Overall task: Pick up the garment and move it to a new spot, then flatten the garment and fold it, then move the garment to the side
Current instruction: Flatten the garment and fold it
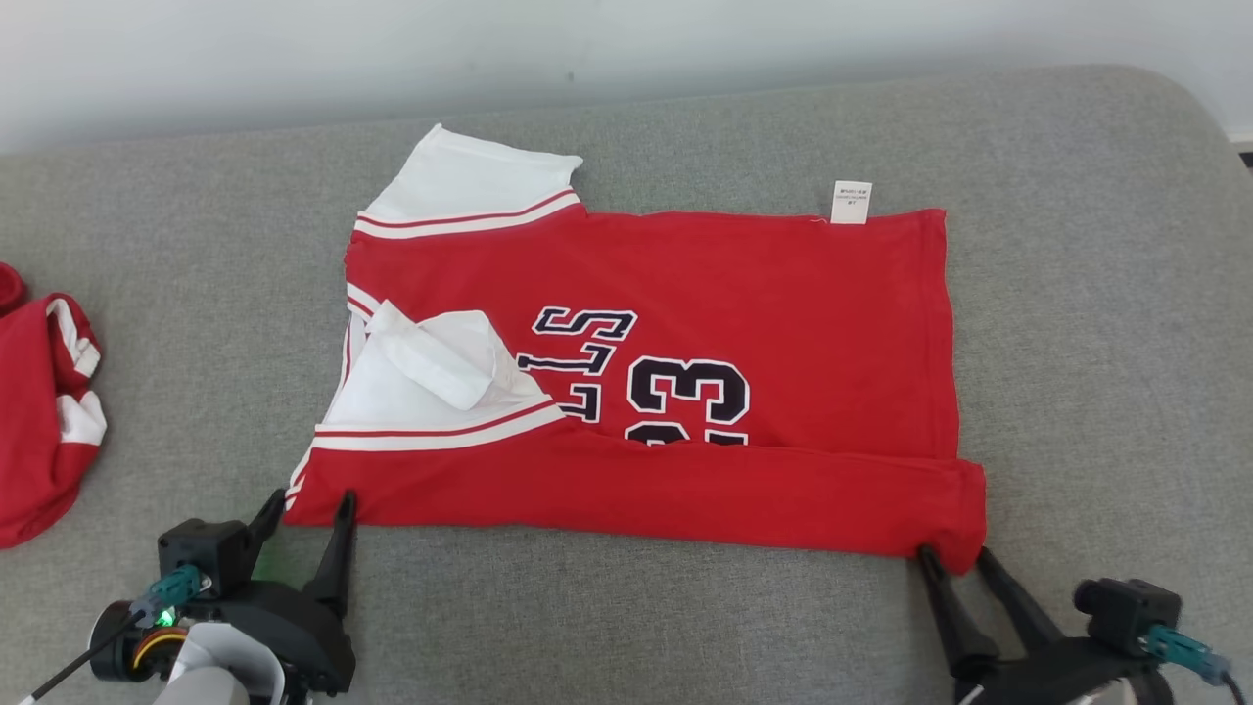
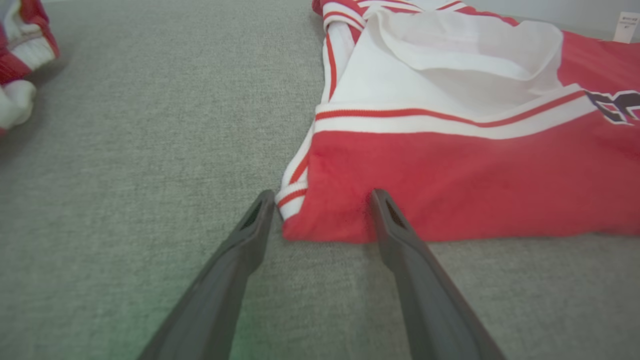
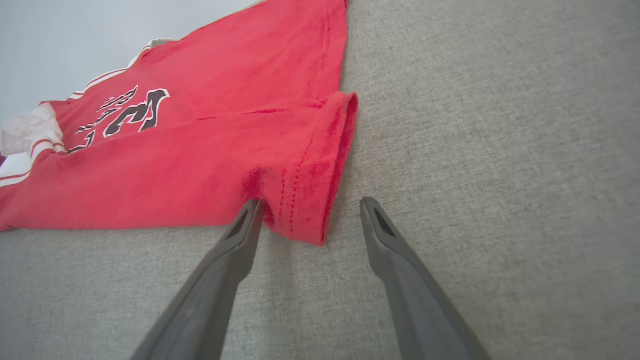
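Looking along the near edge, you see the garment [image 1: 783, 323] flat mid-cushion [image 1: 1077, 343], its near strip folded over. Your left hand [image 1: 309, 501] and right hand [image 1: 954, 556] gape wide and empty, each straddling a near corner, likely so the next fold lifts evenly.

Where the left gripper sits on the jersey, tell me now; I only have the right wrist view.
Observer: The left gripper is open, its fingers straddling the near left corner of the jersey, by the white-striped trim.
Operator: Report anything else nearby.
Observer: A second red-and-white garment lies bunched at the far left of the grey cushion, apart from the jersey.
Operator: Describe the jersey's far edge.
Observer: A white label sticks out from the far edge, toward its right end.
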### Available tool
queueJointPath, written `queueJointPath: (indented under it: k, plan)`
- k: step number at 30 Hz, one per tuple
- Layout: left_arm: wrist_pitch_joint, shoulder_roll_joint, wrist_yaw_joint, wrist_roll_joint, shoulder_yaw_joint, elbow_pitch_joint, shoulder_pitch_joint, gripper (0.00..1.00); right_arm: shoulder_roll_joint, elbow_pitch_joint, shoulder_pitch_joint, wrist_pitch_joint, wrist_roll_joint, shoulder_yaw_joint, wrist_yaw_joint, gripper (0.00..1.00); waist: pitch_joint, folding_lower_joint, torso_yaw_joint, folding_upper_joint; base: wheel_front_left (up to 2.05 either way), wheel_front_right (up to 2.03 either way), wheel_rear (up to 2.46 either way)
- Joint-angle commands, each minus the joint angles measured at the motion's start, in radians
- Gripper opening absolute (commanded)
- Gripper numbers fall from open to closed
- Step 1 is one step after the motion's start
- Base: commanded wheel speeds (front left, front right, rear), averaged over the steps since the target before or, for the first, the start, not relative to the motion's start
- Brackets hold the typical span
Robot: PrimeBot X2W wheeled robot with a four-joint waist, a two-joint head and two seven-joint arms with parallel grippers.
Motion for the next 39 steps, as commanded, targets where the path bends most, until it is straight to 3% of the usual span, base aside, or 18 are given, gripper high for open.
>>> queueJointPath:
  k: [1, 2, 3, 10, 18, 29, 36, 37, 38, 39]
  plan:
    - [0.006, -0.005, -0.002, 0.001, -0.006, 0.014, -0.014, 0.58, 0.014, 0.003, -0.016, 0.003, -0.002, 0.006, -0.002, 0.73, 0.006, 0.0001, 0.002, -0.0001, 0.00, 0.00, 0.00]
    - [0.003, -0.009, -0.006, 0.002, -0.008, 0.029, -0.019, 0.27, 0.017, 0.005, -0.020, 0.002, -0.005, 0.009, -0.002, 0.16, 0.008, 0.0001, 0.003, -0.0001, 0.00, 0.00, 0.00]
    - [-0.006, -0.012, -0.008, 0.000, -0.007, 0.040, -0.025, 0.00, 0.021, 0.007, -0.024, -0.002, -0.007, 0.012, -0.002, 0.00, 0.008, 0.0001, 0.003, -0.0001, 0.00, 0.00, 0.00]
    - [-0.043, -0.037, -0.024, -0.010, -0.017, 0.092, -0.010, 0.00, 0.017, 0.026, -0.015, -0.026, 0.000, 0.022, -0.002, 0.00, -0.035, 0.0001, 0.020, -0.0001, 0.00, 0.00, 0.00]
    - [-0.069, -0.075, -0.030, -0.038, 0.005, 0.030, 0.102, 0.00, -0.037, 0.011, 0.057, -0.028, 0.003, -0.022, -0.002, 0.00, -0.114, 0.0001, 0.053, -0.0001, 0.00, 0.00, 0.00]
    - [-0.073, -0.128, -0.002, -0.010, 0.003, -0.114, 0.260, 0.00, -0.091, -0.092, 0.201, 0.072, -0.032, -0.105, -0.002, 0.00, -0.151, 0.0001, 0.106, -0.0001, 0.00, 0.00, 0.00]
    - [-0.073, -0.141, -0.001, -0.001, -0.010, -0.138, 0.313, 0.00, -0.071, -0.137, 0.267, 0.142, -0.053, -0.172, -0.002, 0.00, -0.165, 0.0001, 0.126, -0.0001, 0.00, 0.00, 0.00]
    - [-0.072, -0.142, 0.005, 0.003, -0.009, -0.138, 0.313, 0.19, -0.065, -0.142, 0.271, 0.148, -0.065, -0.177, -0.002, 0.29, -0.166, 0.0001, 0.126, -0.0001, 0.00, 0.00, 0.00]
    - [-0.072, -0.144, 0.010, 0.007, -0.003, -0.143, 0.312, 0.84, -0.057, -0.147, 0.273, 0.149, -0.075, -0.183, -0.002, 0.58, -0.167, 0.0001, 0.126, -0.0001, 0.00, 0.00, 0.00]
    - [-0.072, -0.149, 0.011, 0.009, -0.001, -0.142, 0.314, 1.00, -0.048, -0.150, 0.275, 0.153, -0.084, -0.187, -0.002, 1.00, -0.168, 0.0001, 0.126, -0.0001, 0.00, 0.00, 0.00]
